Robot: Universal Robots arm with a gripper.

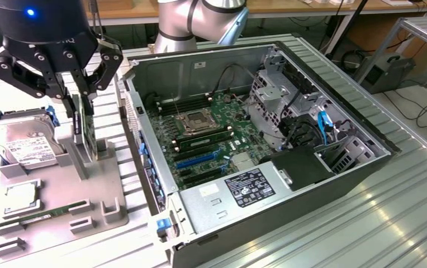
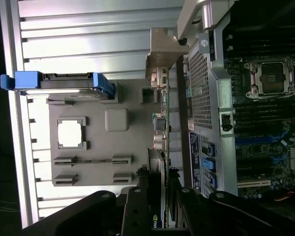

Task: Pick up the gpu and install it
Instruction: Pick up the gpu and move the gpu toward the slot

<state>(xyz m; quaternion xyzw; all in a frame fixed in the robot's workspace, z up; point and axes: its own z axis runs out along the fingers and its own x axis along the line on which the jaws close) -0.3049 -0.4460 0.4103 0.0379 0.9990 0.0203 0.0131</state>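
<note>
The end effector holds the gpu edge-up, low over the grey holder tray beside the open case. The card could catch on a tray post or twist in the narrow pinch. Ribbed metal bench, cluttered lab behind.

Green gpu, grey holder tray

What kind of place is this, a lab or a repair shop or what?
Probably a robotics lab or test bench for computer assembly. An open PC case lies on a ribbed metal table, a grey parts fixture holds a hard drive, and the arm's pincer is at the upright gpu.
</note>
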